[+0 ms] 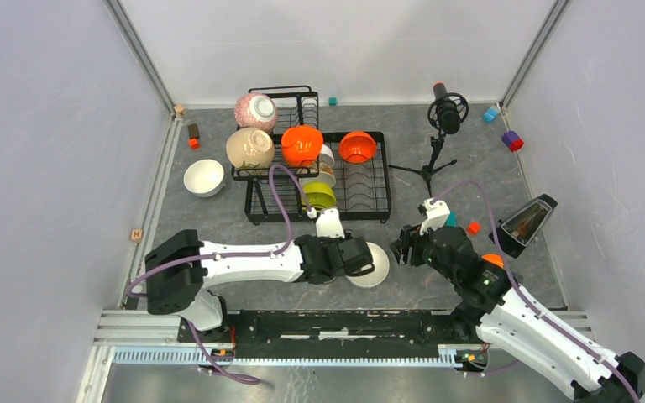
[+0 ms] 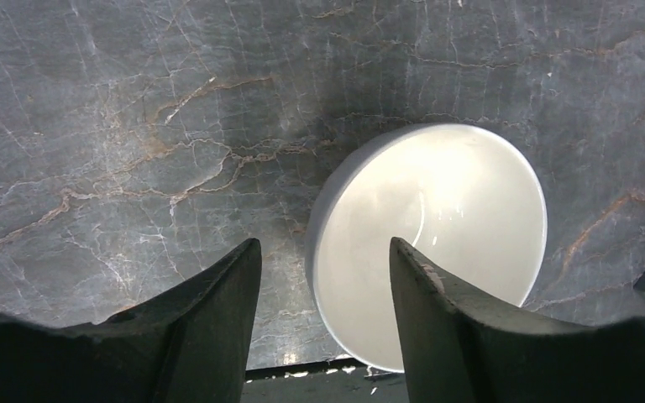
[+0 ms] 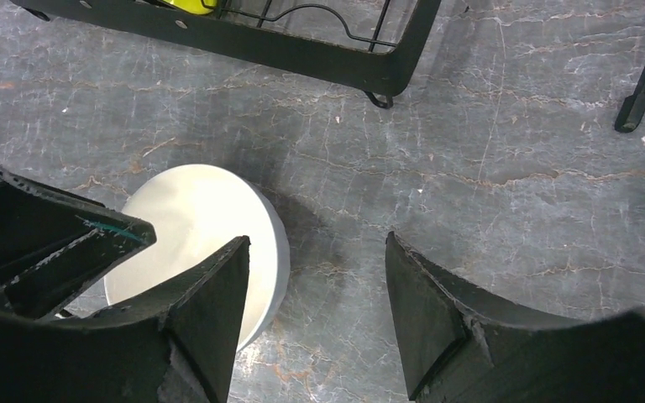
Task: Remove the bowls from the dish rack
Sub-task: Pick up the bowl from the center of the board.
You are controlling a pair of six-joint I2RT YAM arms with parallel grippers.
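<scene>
The black wire dish rack stands mid-table. It holds a pink-speckled bowl, a beige bowl, two orange bowls, cream bowls and a lime green bowl. A white bowl rests upright on the table in front of the rack. My left gripper is open, its fingers straddling that bowl's near rim. My right gripper is open just right of the bowl, with bare table between its fingers.
Another white bowl sits on the table left of the rack. A microphone tripod stands right of the rack, one leg near my right gripper. A black wedge-shaped object and small coloured blocks lie at the right.
</scene>
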